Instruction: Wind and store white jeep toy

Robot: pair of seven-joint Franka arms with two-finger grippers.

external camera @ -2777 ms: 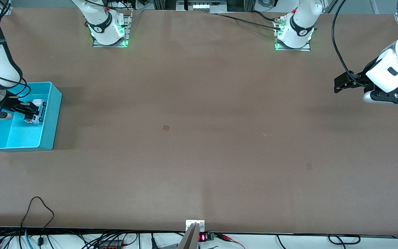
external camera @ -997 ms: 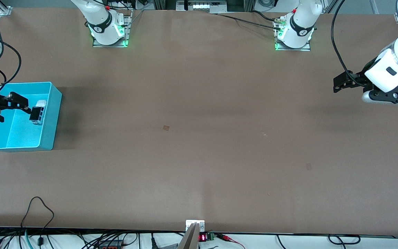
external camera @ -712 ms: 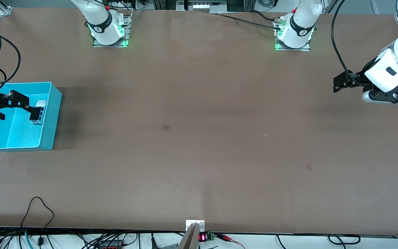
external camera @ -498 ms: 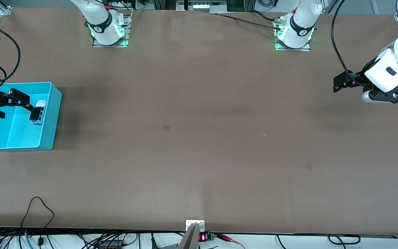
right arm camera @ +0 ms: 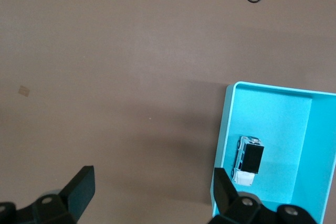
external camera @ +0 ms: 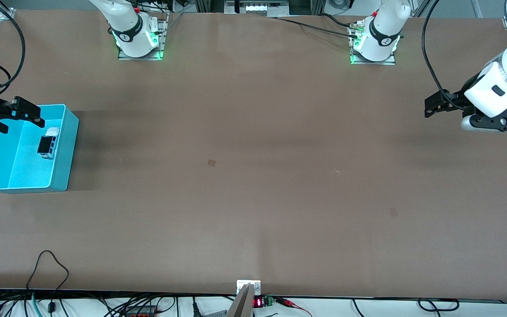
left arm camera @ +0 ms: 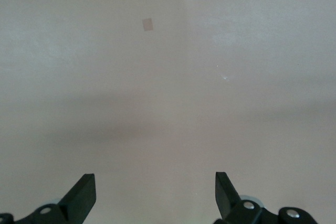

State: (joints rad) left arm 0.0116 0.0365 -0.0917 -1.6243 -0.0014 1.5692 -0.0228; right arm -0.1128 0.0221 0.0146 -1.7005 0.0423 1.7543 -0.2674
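The white jeep toy point(external camera: 48, 142), white with a black roof, lies inside the turquoise bin point(external camera: 66, 152) at the right arm's end of the table, close to the bin wall that faces the table's middle. It also shows in the right wrist view point(right arm camera: 249, 160), inside the bin point(right arm camera: 220, 145). My right gripper point(external camera: 24, 113) is open and empty, raised above the bin's rim nearest the robot bases; in its own view point(right arm camera: 153, 184) the jaws stand wide apart. My left gripper point(external camera: 434, 105) is open and empty, held over bare table at the left arm's end point(left arm camera: 155, 187).
A small square mark point(external camera: 211, 162) sits near the table's middle and another point(external camera: 393, 211) toward the left arm's end. A black cable loop point(external camera: 46, 268) lies at the table edge nearest the front camera.
My right gripper let go of the jeep inside the bin, then rose and drew back toward the robot bases. The jeep stays in the bin. The left arm has not moved.
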